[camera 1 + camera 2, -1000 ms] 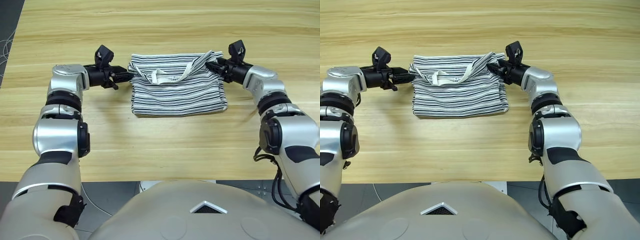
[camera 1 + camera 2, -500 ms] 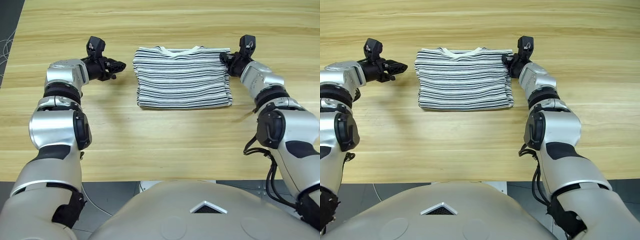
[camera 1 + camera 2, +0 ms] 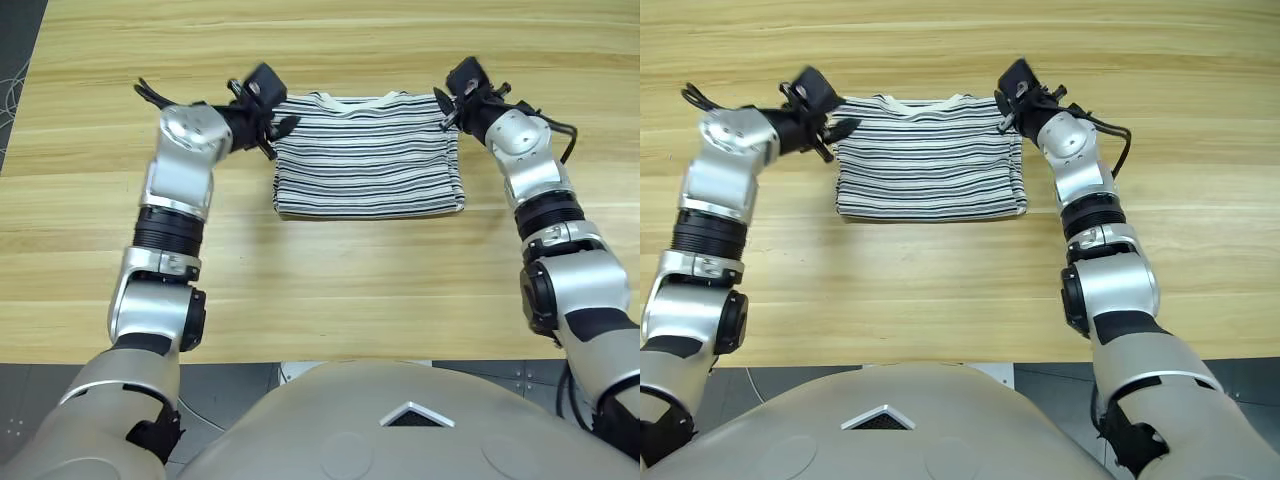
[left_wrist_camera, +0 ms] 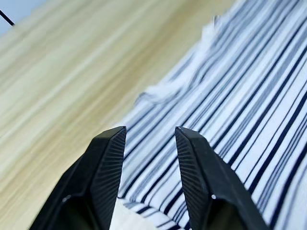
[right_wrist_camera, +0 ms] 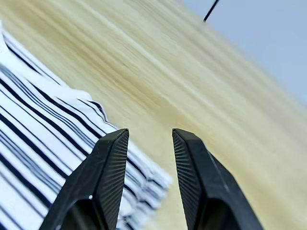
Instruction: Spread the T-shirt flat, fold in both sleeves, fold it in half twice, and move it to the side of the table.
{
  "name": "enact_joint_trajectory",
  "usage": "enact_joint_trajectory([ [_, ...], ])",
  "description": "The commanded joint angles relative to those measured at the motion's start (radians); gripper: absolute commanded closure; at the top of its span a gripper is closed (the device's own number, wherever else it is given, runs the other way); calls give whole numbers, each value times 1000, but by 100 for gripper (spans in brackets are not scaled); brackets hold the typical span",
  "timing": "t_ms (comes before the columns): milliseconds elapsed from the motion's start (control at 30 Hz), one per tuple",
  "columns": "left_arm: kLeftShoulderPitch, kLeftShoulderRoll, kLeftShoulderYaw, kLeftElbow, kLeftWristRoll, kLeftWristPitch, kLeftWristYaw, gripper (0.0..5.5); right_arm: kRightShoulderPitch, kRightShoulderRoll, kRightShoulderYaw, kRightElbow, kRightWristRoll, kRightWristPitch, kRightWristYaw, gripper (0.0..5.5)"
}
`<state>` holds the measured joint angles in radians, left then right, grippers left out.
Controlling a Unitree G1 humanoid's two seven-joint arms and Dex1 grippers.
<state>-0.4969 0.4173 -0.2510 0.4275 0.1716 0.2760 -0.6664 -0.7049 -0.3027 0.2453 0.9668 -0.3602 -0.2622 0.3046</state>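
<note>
pale wooden table [image 3: 330, 270], and the striped t-shirt [image 3: 367, 155] lies on it folded into a neat rectangle, collar along the far edge. left gripper [image 3: 278, 122] sits at the shirt's far left corner, right gripper [image 3: 447, 105] at its far right corner. both have their fingers parted a moderate way, with no cloth between them.
</note>
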Motion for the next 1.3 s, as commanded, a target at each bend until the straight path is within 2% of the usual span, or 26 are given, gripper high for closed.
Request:
enact_joint_trajectory([
  [33, 37, -29, -75, 58, 72, -27, 52, 361, -16, -11, 89, 85, -80, -82, 10, 382],
  [233, -34, -14, -139, 227, 157, -203, 104, 361, -53, -31, 203, 216, -188, -113, 48, 382],
  [333, -61, 15, -198, 230, 224, -363, 105, 361, -9, -55, 222, 130, -159, -141, 181, 382],
  [400, -79, 38, -245, 227, 280, -464, 104, 361, 55, -59, 195, -59, -64, -66, 339, 382],
  [500, -119, 68, -303, 211, 370, -588, 118, 361, 182, -67, 170, -512, 59, 282, 549, 382],
  [600, -176, 91, -351, 196, 471, -690, 167, 361, 252, -103, 230, -941, 113, 715, 761, 382],
  [700, -229, 129, -425, 176, 652, -792, 301, 361, 229, -185, 365, -1249, 117, 1063, 946, 382],
  [767, -259, 154, -474, 193, 768, -835, 396, 361, 208, -275, 454, -1391, 86, 1169, 1033, 382],
  [933, -295, 172, -519, 273, 890, -875, 550, 361, 208, -517, 563, -1586, 100, 1177, 1195, 382],
  [1000, -307, 161, -520, 301, 897, -892, 589, 361, 227, -559, 560, -1645, 172, 1178, 1239, 382],
  [1067, -320, 146, -514, 327, 893, -903, 618, 361, 214, -501, 520, -1631, 228, 1235, 1198, 382],
  [1133, -310, 149, -451, 326, 801, -900, 575, 361, 163, -447, 443, -1563, 269, 1236, 1141, 382],
  [1167, -278, 153, -375, 291, 663, -873, 485, 361, 139, -423, 384, -1510, 290, 1216, 1107, 382],
  [1233, -170, 176, -215, 126, 401, -698, 282, 361, 116, -402, 265, -1383, 329, 1153, 1043, 382],
  [1300, -68, 206, -117, -62, 285, -513, 165, 361, 112, -398, 187, -1292, 367, 1115, 1017, 382],
])
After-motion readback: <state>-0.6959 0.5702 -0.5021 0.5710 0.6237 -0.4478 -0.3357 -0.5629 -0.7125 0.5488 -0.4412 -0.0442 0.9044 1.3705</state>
